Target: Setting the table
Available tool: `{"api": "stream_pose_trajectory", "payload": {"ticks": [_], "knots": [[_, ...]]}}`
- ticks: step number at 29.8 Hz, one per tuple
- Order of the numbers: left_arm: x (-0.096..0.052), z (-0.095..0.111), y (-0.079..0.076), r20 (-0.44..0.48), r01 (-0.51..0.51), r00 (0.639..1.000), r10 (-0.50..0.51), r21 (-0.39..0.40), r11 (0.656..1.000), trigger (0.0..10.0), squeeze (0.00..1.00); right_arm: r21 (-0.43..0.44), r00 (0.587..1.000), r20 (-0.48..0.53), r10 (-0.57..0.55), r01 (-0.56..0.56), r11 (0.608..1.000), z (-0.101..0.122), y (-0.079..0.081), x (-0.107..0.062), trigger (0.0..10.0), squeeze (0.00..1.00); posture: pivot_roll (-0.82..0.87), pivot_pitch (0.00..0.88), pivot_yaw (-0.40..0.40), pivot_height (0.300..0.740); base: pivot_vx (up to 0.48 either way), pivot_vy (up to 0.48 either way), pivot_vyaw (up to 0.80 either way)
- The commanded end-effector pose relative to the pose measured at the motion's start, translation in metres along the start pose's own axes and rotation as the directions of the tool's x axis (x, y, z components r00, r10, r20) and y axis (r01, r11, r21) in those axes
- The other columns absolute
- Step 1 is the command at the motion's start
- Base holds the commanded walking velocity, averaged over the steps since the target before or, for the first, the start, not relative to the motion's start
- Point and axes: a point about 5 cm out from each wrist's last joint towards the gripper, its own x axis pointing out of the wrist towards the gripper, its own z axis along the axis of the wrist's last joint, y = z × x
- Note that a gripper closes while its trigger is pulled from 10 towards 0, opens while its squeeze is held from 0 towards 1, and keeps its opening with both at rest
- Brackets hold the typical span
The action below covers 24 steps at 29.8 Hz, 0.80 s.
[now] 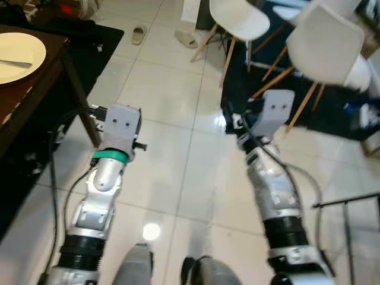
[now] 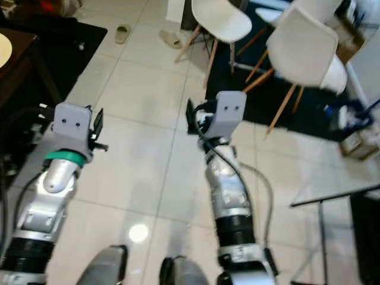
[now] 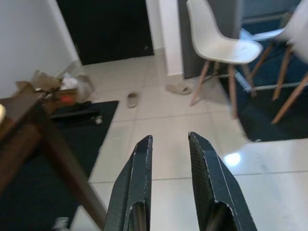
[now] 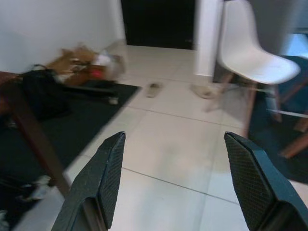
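A cream plate with a utensil lying on it sits on the dark wooden table at my far left. My left gripper is held out over the tiled floor just right of the table leg. Its fingers stand a narrow gap apart with nothing between them. My right gripper is stretched forward over the floor toward the chairs. It is wide open and holds nothing.
Three white chairs with wooden legs stand ahead on a dark rug. Two slippers lie on the tiles. A black mat lies beside the table, with clutter by the wall. A black stand is at my right.
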Motion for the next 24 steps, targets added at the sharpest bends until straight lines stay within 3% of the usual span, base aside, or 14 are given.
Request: {"api": "stream_pose_trajectory", "payload": {"ticks": [1,24], "knots": [[-0.001,-0.001,-0.004,0.004,0.008,1.0,-0.008,0.002,1.0,10.0,0.0,0.003,0.999,-0.007,-0.034,0.034,0.999,-0.004,-0.011,-0.003,10.0,0.0,0.23,0.074,-0.053,0.74,0.48,0.0,0.0],[0.008,0.003,-0.012,0.034,0.049,0.998,-0.049,-0.003,0.999,10.0,0.0,-0.004,0.995,0.023,-0.101,0.101,0.995,-0.002,-0.025,-0.005,10.0,0.0,0.21,0.067,-0.023,0.74,0.473,0.0,0.0]]}}
